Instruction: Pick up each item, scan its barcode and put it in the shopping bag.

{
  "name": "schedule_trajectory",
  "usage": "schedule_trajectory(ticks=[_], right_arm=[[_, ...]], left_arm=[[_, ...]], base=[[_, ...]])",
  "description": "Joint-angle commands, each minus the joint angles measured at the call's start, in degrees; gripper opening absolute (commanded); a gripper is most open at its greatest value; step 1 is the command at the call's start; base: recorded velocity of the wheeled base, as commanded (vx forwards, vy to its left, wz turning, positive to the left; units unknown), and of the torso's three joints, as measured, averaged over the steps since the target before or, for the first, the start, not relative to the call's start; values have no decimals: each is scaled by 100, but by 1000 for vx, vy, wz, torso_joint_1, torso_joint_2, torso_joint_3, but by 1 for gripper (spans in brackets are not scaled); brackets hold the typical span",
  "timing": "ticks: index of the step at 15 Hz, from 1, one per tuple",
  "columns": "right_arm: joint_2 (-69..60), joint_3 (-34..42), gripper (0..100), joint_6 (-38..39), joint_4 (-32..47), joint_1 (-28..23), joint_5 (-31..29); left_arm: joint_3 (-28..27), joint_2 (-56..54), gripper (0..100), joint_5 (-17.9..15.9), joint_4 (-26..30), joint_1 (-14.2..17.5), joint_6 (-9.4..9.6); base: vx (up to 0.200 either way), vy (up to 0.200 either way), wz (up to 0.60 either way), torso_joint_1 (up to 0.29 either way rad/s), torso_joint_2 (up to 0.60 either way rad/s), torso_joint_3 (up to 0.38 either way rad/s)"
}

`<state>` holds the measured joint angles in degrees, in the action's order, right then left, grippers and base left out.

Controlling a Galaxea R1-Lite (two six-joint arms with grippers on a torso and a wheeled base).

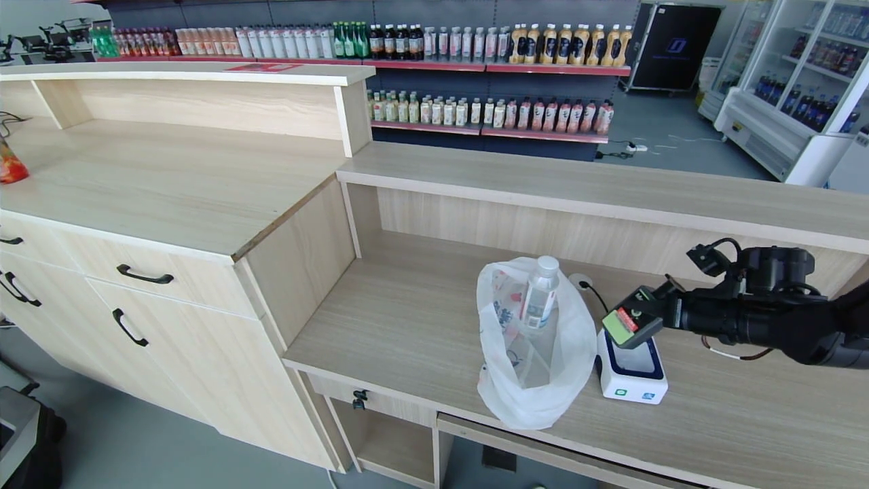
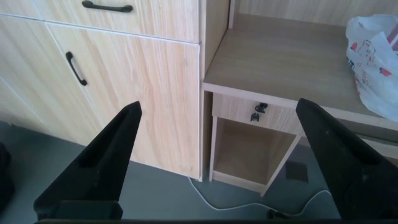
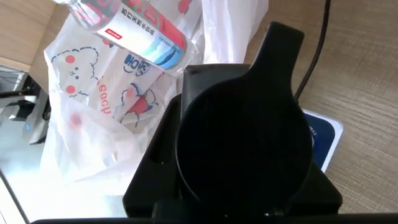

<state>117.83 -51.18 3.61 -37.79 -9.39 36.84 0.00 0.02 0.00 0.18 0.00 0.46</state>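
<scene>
A white plastic shopping bag [image 1: 536,370] stands open on the lower wooden counter [image 1: 407,319], with a clear water bottle [image 1: 541,292] upright inside it. Just right of the bag sits a white and blue scanner [image 1: 631,377]. My right gripper [image 1: 635,319] hovers right above the scanner, shut on a small flat green and red pack [image 1: 623,326]. The right wrist view looks down on the bag [image 3: 81,124], the bottle [image 3: 137,28] and a corner of the scanner [image 3: 323,134]. My left gripper [image 2: 219,106] hangs open and empty, high in front of the cabinet, with the bag [image 2: 373,56] far off.
A taller counter [image 1: 170,183] with black-handled drawers and doors stands to the left. A raised back ledge [image 1: 611,197] runs behind the bag and scanner. The scanner's cable [image 1: 597,295] leads to a hole in the counter. An orange packet [image 1: 10,166] lies far left.
</scene>
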Motion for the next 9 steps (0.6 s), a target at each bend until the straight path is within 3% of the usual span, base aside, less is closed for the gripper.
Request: schedule_trajectory(ticks=[1,2,4,6,8,9], right_arm=[[-1421,415,0,-361,-18,-301,-72],[-1711,626,0,-704,-27,-424,-80],[-2854,1866,0,-2989,9,-1197,-89],[-3566,2138,0,-4377,448,-1540,-116],[-3733,2103,0,-4562,518,-1505,-116],[-3759,2059,0,-4632,448,-1276,-80]], left_arm=[[0,-2,100,0,-1,0,6],[0,-2,100,0,-1,0,-2],[0,-2,100,0,-1,0,-2],[0,-2,100,0,-1,0,-2],[0,-2,100,0,-1,0,-2],[0,-2,100,0,-1,0,-2]], base=[[0,0,0,0,0,0],[0,0,0,0,0,0],[0,0,0,0,0,0],[0,0,0,0,0,0],[0,0,0,0,0,0],[0,0,600,7,7,7]])
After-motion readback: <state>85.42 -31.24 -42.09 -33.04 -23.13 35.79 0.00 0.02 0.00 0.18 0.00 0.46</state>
